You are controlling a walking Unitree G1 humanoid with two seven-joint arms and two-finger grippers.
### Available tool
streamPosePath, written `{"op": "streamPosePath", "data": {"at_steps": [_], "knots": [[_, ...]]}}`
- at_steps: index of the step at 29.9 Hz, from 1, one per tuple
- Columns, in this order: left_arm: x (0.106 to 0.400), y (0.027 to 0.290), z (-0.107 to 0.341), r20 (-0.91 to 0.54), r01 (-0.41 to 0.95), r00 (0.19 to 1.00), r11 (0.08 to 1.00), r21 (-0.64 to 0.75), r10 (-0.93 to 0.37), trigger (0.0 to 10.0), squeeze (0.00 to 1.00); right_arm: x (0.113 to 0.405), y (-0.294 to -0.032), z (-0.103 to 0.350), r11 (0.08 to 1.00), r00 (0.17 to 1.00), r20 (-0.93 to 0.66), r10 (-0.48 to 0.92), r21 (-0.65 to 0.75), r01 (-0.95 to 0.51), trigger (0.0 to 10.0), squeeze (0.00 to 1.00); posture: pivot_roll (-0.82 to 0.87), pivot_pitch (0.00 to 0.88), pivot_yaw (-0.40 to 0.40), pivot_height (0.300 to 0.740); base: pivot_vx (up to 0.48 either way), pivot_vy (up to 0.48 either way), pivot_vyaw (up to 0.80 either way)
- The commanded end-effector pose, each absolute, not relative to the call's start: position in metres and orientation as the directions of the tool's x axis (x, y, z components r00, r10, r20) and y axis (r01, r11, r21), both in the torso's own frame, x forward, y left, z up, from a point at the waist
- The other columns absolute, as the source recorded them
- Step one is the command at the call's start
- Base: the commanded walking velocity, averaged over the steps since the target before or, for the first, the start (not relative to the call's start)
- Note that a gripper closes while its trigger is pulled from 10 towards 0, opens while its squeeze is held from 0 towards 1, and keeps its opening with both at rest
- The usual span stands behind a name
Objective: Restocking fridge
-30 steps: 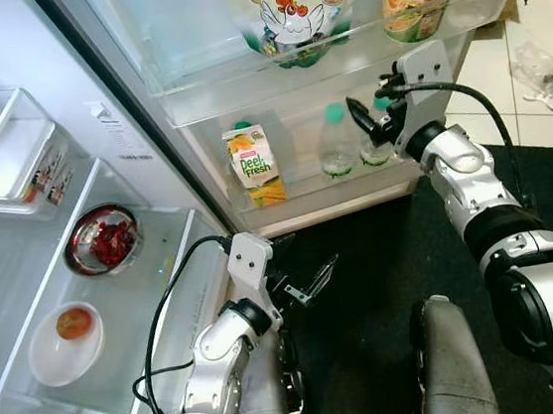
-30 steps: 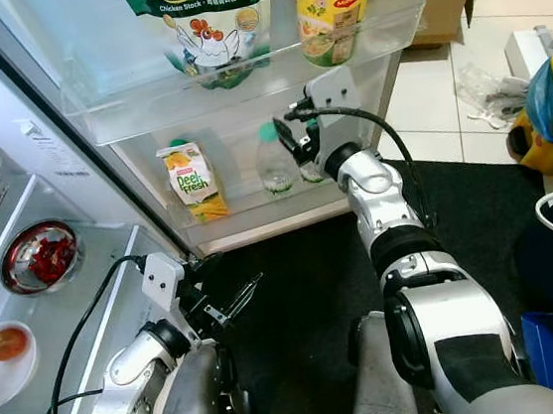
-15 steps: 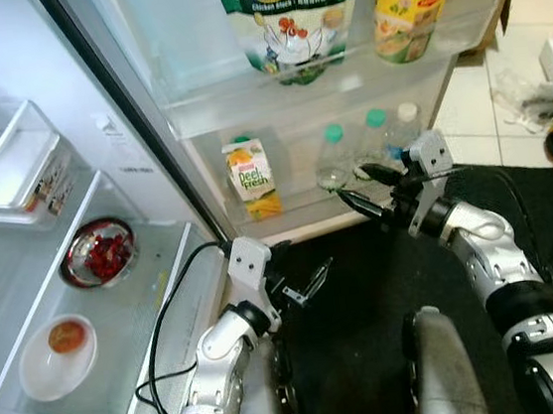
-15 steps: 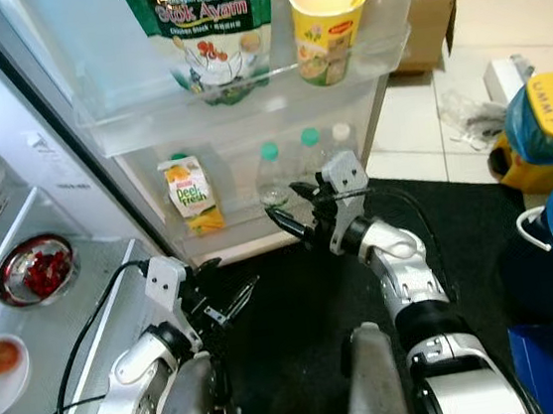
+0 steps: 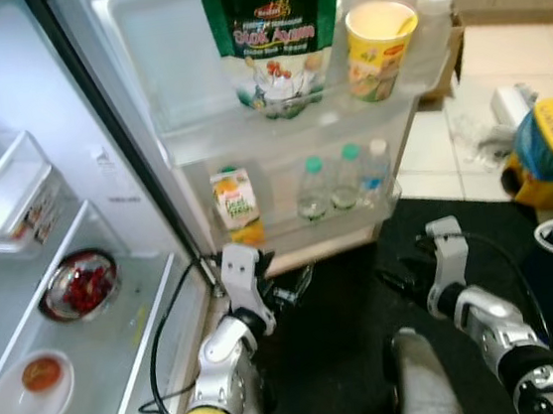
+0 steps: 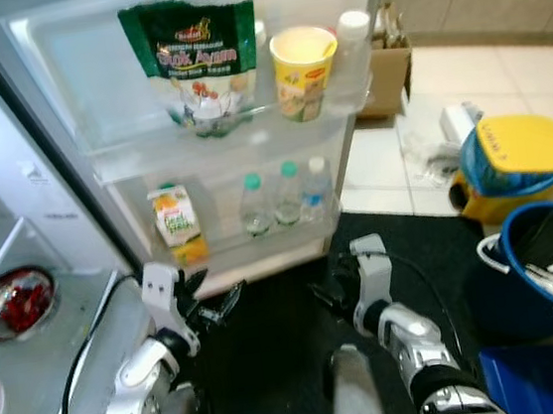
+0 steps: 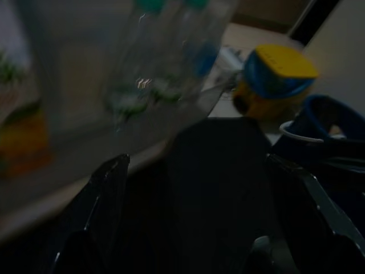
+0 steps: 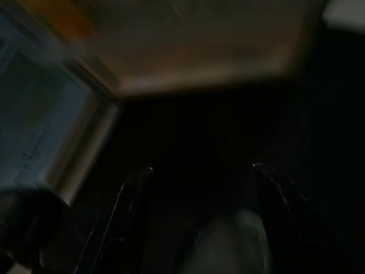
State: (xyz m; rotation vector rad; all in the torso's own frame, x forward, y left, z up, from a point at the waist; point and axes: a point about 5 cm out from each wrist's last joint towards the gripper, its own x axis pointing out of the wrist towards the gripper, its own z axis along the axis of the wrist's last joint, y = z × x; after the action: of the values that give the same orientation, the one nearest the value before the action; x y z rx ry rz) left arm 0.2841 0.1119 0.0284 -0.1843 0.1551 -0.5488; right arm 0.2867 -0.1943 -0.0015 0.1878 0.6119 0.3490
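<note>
Door shelf: three clear plastic bottles [image 5: 342, 177] stocked | left gripper [image 5: 291, 287] and right gripper [image 5: 402, 278] low, fingers apart, empty | further items unconfirmed

My right end effector [image 5: 397, 281] has come away from the bottles [image 5: 343, 177] in the door shelf [image 5: 289, 228]: a second ago it was up at them, now it hangs low over the dark mat [image 6: 268, 308], fingers apart and empty. A third, white-capped bottle [image 5: 376, 169] stands beside the two green-capped ones. My view has pulled back and tilted up, bringing in the yellow bin [image 6: 507, 166] and blue bucket [image 6: 544, 271]. The left end effector [image 5: 288, 288] sits at about the same height in view.
</note>
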Motion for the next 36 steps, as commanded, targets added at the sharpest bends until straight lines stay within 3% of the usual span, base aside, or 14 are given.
{"op": "streamPosePath", "data": {"at_steps": [1,10,16,25,36], "knots": [[0.269,0.119,0.006,-0.195,0.454,0.846,0.863,-0.224,-0.496,10.0,0.0,0.268,-0.2,-0.02,0.944,0.725,-0.608,0.323,0.265,-0.199,10.0,0.0,-0.07,0.077,-0.045,0.6,0.0,0.0,0.0],[0.231,0.148,-0.041,-0.456,0.292,0.816,0.934,-0.206,-0.356,10.0,0.0,0.233,-0.221,-0.047,0.984,0.663,-0.734,0.147,0.174,-0.026,10.0,0.0,-0.06,0.061,-0.044,0.63,0.0,0.0,0.0],[0.182,0.175,-0.076,-0.668,0.123,0.712,0.975,-0.186,-0.217,10.0,0.0,0.205,-0.231,-0.064,0.988,0.594,-0.802,0.058,0.132,0.081,10.0,0.0,-0.06,0.041,-0.033,0.664,0.0,0.0,0.0],[0.159,0.194,-0.087,-0.742,-0.013,0.66,0.986,-0.168,-0.118,10.0,0.0,0.169,-0.236,-0.081,0.985,0.493,-0.87,-0.001,0.083,0.149,10.0,0.0,-0.05,0.021,-0.031,0.698,0.0,0.0,0.0],[0.156,0.192,-0.089,-0.762,0.001,0.637,0.989,-0.151,-0.117,10.0,0.0,0.165,-0.24,-0.082,0.986,0.481,-0.877,-0.015,0.067,0.153,10.0,0.0,-0.06,0.015,-0.033,0.74,0.0,0.0,0.0]]}}
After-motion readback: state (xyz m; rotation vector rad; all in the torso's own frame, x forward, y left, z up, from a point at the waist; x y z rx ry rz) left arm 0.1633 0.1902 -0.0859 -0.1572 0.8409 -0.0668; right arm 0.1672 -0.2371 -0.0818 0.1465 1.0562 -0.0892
